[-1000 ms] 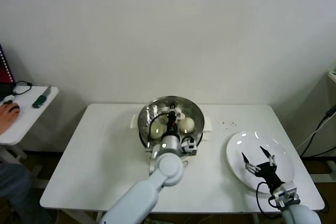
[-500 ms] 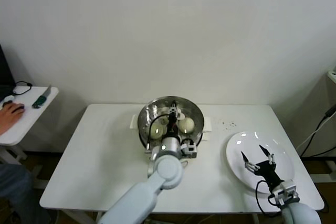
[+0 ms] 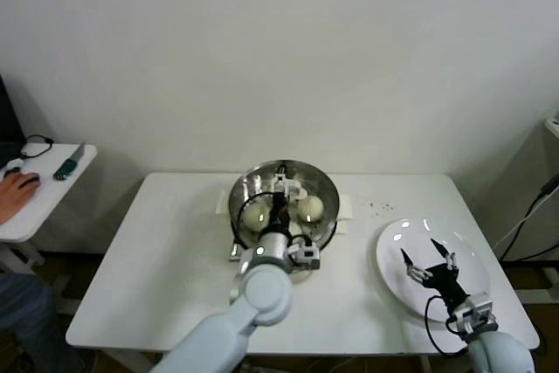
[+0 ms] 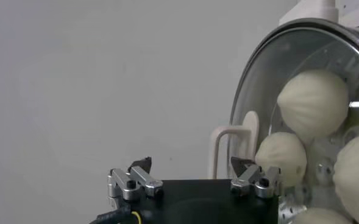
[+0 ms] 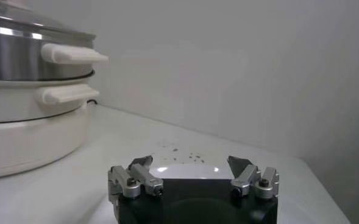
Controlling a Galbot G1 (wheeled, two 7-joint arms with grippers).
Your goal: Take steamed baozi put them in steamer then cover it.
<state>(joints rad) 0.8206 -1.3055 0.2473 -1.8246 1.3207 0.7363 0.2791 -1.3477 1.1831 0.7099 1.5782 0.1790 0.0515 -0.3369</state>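
Note:
The steamer [image 3: 327,226] stands mid-table on its white pot base [image 5: 27,140]. The clear glass cover [image 3: 304,181] lies on it. Through the glass I see steamed baozi [image 3: 253,213] [image 4: 313,103] inside. My left gripper [image 3: 280,191] [image 4: 191,165] hovers open just above the cover, by its cream bar handle [image 4: 228,143], holding nothing. My right gripper [image 3: 430,259] [image 5: 191,163] hangs open and empty over the white plate [image 3: 397,238] at the right.
Dark crumbs [image 3: 380,207] dot the table between steamer and plate. A side table [image 3: 39,194] at far left carries a person's hand and small items. The wall runs close behind the steamer.
My left gripper went from shut on the cover's handle to open, letting go of it, and the arm drew back slightly. The cover stays on the steamer. The right arm has not moved.

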